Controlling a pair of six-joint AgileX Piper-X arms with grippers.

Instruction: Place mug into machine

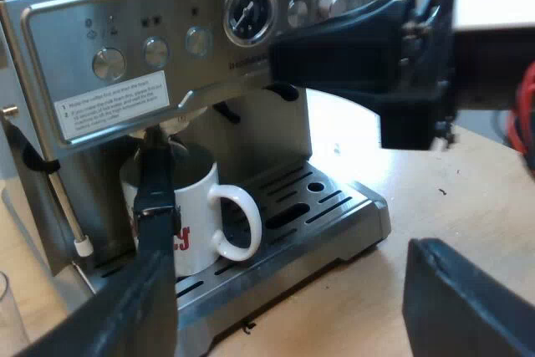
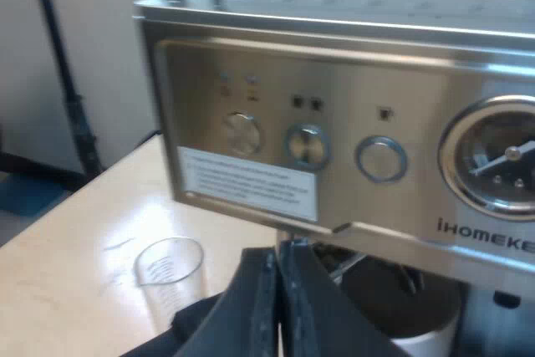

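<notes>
The mug (image 1: 201,198) is seated upright on the drip tray (image 1: 343,206) of the espresso machine (image 1: 75,31), under the brew head.

The left gripper (image 1: 288,206) is spread wide at the machine's front. One finger (image 1: 157,198) is nearer the camera than the portafilter's black handle, which is seen across the mug's outer wall. The other finger (image 1: 468,298) is well apart from the mug. Contact with the mug cannot be determined.

The right gripper (image 2: 278,248) is closed, its fingers pressed together with nothing seen between them. Its tips are placed just under the machine's control panel, near the mug's rim.

The left wrist view gives part of the mug's wall, its handle (image 1: 242,223) and the tray. The right arm (image 1: 359,64) is also seen there, crossing before the panel by the pressure gauge (image 1: 249,12).

The right wrist view gives a part of the mug's rim, and a measuring glass (image 2: 170,277) standing on the table (image 2: 75,248) beside the machine.
</notes>
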